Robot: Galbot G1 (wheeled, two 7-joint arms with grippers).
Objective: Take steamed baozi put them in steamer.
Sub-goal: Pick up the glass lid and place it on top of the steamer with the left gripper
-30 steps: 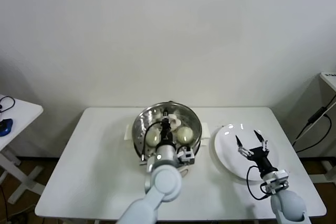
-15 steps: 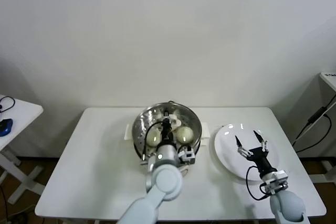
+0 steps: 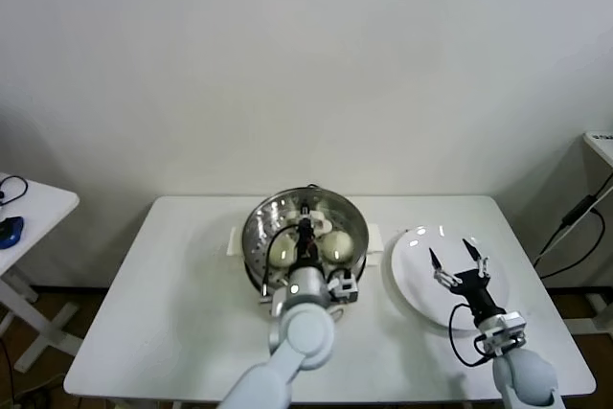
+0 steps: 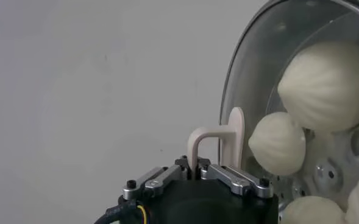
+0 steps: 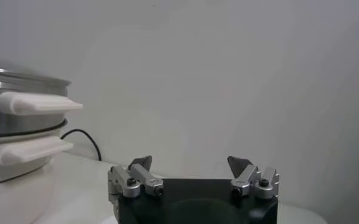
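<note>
Stainless steel, shiny and round: the steamer (image 3: 305,235) sits mid-table on the white table (image 3: 172,304), with a perforated tray inside and white side handles (image 5: 36,103) stacked on a white base. In the left wrist view the tray's punched holes and the curved polished rim (image 4: 231,91) show clearly.

The steamed baozi (image 3: 335,246) are inside the steamer: smooth, off-white, dome-shaped, with faint pleat ridges visible up close (image 4: 328,85). Head view shows two in front, one (image 3: 281,251) toward the robot's left and one toward its right; at least one more lies behind, partly hidden by the arm, so the exact count is hard to confirm. The wrist view shows four pale rounded shapes, two of them cut off at the edge.

Left gripper (image 3: 305,230) hangs over the steamer between the two front buns, fingers (image 4: 187,168) pressed together, a pale hook-shaped handle between them.

Right gripper (image 3: 459,261) is parked over the flat white plate (image 3: 412,280) at the robot's right, dark pointed fingertips (image 5: 239,165) spread wide, holding nothing. The plate is glossy, round and bare where it shows.
</note>
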